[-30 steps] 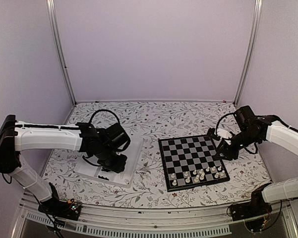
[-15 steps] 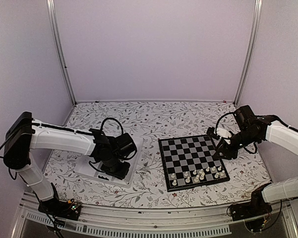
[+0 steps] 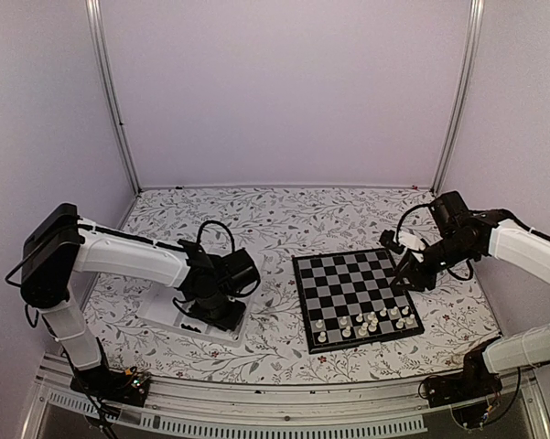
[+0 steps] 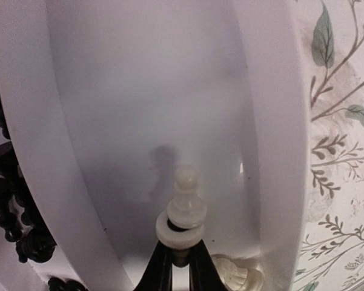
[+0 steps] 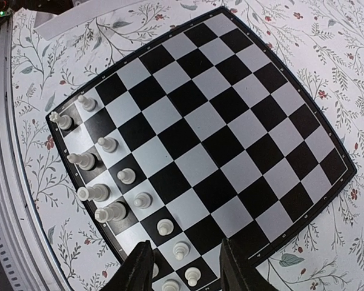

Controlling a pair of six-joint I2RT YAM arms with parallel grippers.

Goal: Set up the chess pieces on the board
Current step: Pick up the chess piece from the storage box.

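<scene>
Board (image 3: 348, 274) lies right of a white tray (image 3: 160, 306). The right gripper (image 5: 185, 273) hangs above the board, fingers spread, empty. The left gripper (image 4: 178, 253) pinches a white pawn (image 4: 183, 209) inside the tray. Other white chess pieces (image 3: 371, 322) stand on the board's near rows.

The board (image 5: 200, 139) is checked black and pale grey inside a thin dark border. On it are white pieces (image 5: 103, 193). The pawn (image 4: 183, 209) over the milky-white tray (image 4: 139, 91) is cream, and beside it are black pieces (image 4: 24, 242). The surface (image 3: 284, 219) is white, printed with grey-green leafy sprigs and small red blossoms. The walls (image 3: 284, 91) are pale lilac.
</scene>
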